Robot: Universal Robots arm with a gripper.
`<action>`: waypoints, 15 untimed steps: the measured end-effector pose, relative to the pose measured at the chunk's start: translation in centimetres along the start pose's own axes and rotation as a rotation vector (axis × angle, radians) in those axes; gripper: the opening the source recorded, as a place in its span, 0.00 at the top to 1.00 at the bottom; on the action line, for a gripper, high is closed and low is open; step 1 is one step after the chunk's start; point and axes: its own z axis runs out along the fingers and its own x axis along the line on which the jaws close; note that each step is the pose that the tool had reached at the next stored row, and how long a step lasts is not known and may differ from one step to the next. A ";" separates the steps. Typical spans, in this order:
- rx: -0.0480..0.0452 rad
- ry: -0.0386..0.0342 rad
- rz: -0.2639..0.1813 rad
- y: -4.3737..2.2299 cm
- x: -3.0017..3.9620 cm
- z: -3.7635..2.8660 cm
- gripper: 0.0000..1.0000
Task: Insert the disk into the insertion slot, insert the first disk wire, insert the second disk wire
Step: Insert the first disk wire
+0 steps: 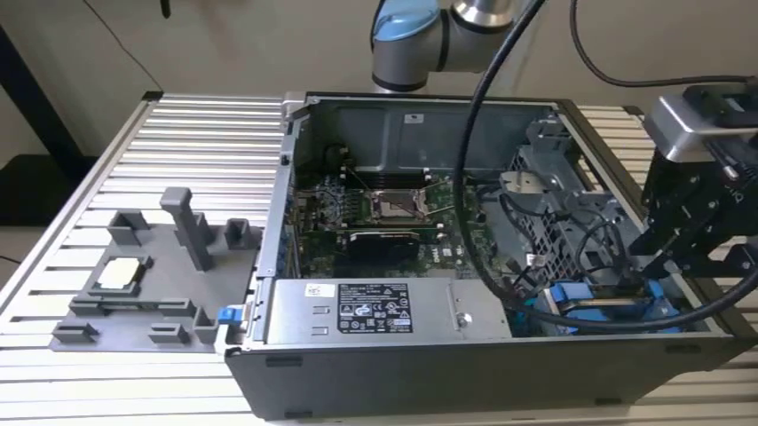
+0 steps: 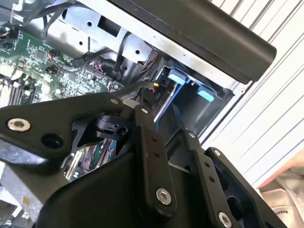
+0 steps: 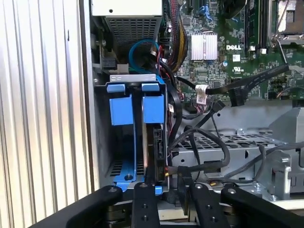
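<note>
— Nearest the lens: black fingers [image 3: 145, 206] of the pincer [image 3: 172, 187], parted to a middling gap in both wrist views, with nothing plainly clamped between.

— And the disk [image 3: 153, 111]?

— Seated on edge in the insertion slot [image 3: 100, 156]. Probably stood that way to match the narrow grey bay and to leave the connector end facing the open interior of the case [image 1: 474, 386].

— Relative to the pincer?

— Just beyond the fingertips, roughly in line with the gap. In the exterior view, found at about four o'clock of the case, with the pincer near it, at about one o'clock from the disk, over the case's edge.

— Why hung there?

— Likely to work at the disk's connector end. Close beside that end, a black wire [image 3: 177, 114]; hard to tell whether plugged in.

— Underneath?

— Case flat on the slatted desk [image 1: 177, 133], open side up, presumably for reach from above.
</note>
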 end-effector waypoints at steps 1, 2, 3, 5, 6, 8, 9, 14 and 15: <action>0.0000 0.0000 0.000 -0.01 -0.04 -0.44 0.67; -0.0001 -0.0006 0.000 -0.01 -0.07 -0.88 0.67; 0.0000 0.0000 0.000 -0.02 -0.11 -1.36 0.67; 0.0000 -0.0004 0.000 -0.03 -0.17 -2.25 0.67; 0.0000 0.0000 0.000 -0.04 -0.21 -2.72 0.67; 0.0000 -0.0004 0.000 -0.03 -0.24 -3.07 0.67; 0.0000 -0.0004 0.000 -0.03 -0.24 -3.07 0.67; 0.0000 0.0000 0.000 0.13 -0.70 -3.06 0.67; 0.0000 -0.0002 0.000 0.29 -0.97 -3.03 0.67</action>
